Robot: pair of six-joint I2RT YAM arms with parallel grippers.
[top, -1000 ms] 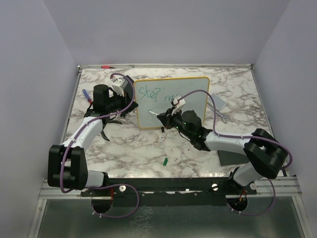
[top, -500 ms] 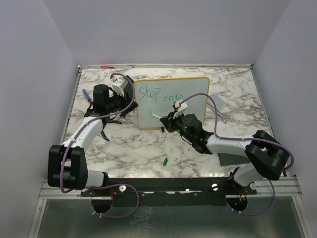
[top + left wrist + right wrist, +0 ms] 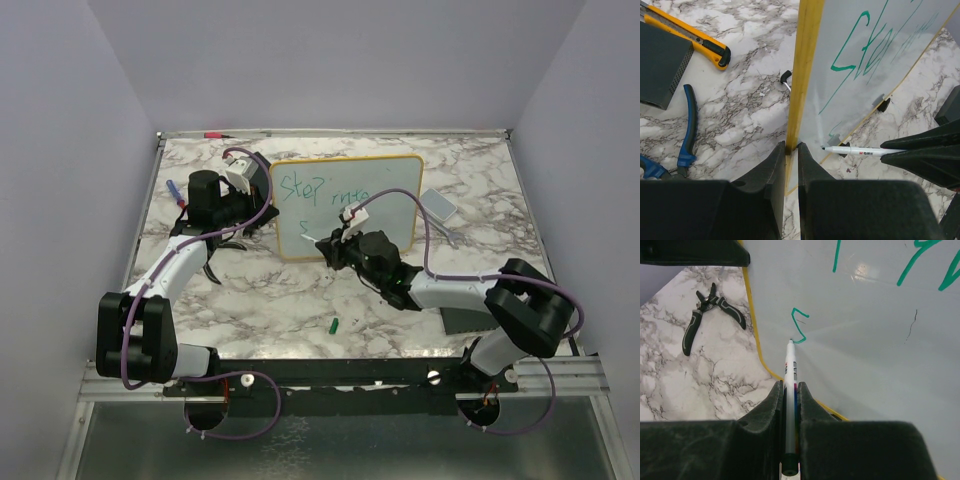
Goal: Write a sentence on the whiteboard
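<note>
The whiteboard (image 3: 390, 205) with its yellow-orange frame stands tilted at the table's middle back. The sentence in green reads "Step" (image 3: 300, 186) and a fainter second word, with an "S" (image 3: 799, 326) starting the second line. My left gripper (image 3: 266, 216) is shut on the board's left frame edge (image 3: 805, 60), with the jaws either side of it (image 3: 791, 146). My right gripper (image 3: 334, 243) is shut on a white marker (image 3: 790, 365). The marker's tip touches the board just below the "S". The marker also shows in the left wrist view (image 3: 860, 150).
Black pliers (image 3: 710, 315) lie left of the board. A yellow utility knife (image 3: 690, 37), blue-handled pliers (image 3: 687, 125) and a black pad (image 3: 662, 65) lie further left. A green cap (image 3: 333, 325), an eraser (image 3: 437, 205) and another black pad (image 3: 465, 318) lie nearby.
My right gripper has moved down a little with the marker, and the green "S" on the second line has appeared. The left arm has not moved.
</note>
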